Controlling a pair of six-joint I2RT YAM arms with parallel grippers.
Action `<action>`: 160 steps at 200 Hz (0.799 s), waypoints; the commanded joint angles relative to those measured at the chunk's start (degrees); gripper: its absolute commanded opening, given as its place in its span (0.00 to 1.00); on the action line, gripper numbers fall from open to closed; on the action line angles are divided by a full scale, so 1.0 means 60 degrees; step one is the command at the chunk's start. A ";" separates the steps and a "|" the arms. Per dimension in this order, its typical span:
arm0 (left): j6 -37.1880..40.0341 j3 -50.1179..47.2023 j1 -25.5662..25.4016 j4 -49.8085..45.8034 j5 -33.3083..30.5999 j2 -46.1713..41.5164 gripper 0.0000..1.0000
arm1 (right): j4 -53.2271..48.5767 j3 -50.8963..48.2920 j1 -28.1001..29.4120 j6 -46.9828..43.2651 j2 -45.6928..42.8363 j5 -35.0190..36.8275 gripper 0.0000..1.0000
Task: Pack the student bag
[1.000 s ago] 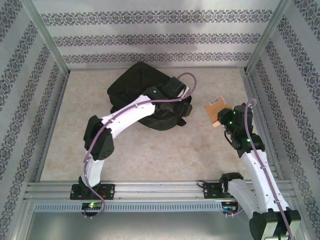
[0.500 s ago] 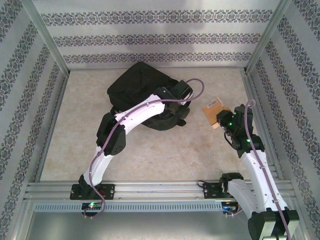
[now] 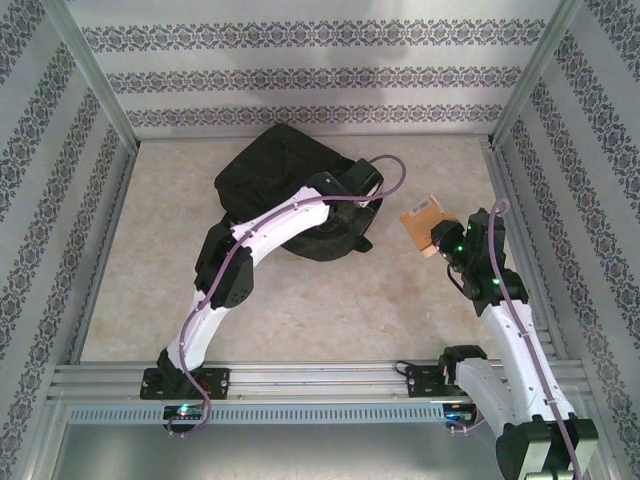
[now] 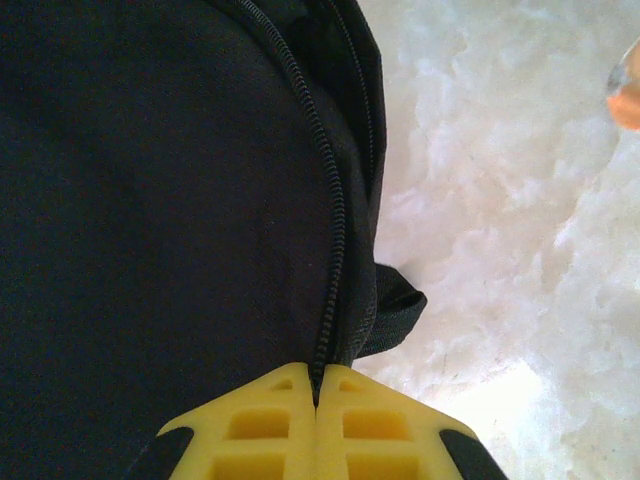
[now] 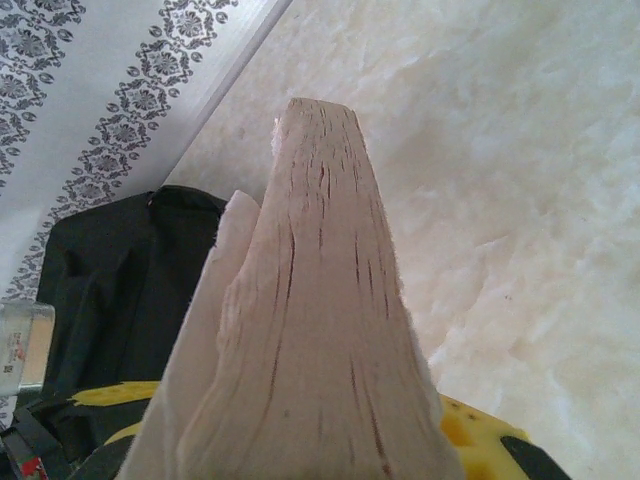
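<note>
Right of centre in the top view, the right gripper clamps a tan book. Farther back, the left gripper is pinched fully closed on the zipper of the student bag, which lies upper centre.

This is a robot test cell in a lab: 2 white arms, the left arm and the right arm, are bolted to an aluminium rail at the table's near edge. Aluminium posts frame flat wallpaper-patterned panels around a marble-look tabletop.
</note>
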 commanded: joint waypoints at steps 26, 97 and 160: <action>-0.0320 -0.0820 0.0454 0.0693 0.0140 -0.2213 0.00 | 0.0843 0.0376 0.0796 -0.0313 -0.0330 -0.0215 0.00; -0.1101 -0.3883 0.1086 0.2654 0.0119 -0.5370 0.00 | 0.2892 0.0128 0.1761 0.1658 0.0311 -0.2498 0.00; -0.1585 -0.4574 0.1397 0.3422 0.0311 -0.6308 0.00 | 0.4779 -0.0200 0.2979 0.4296 0.1925 -0.2804 0.00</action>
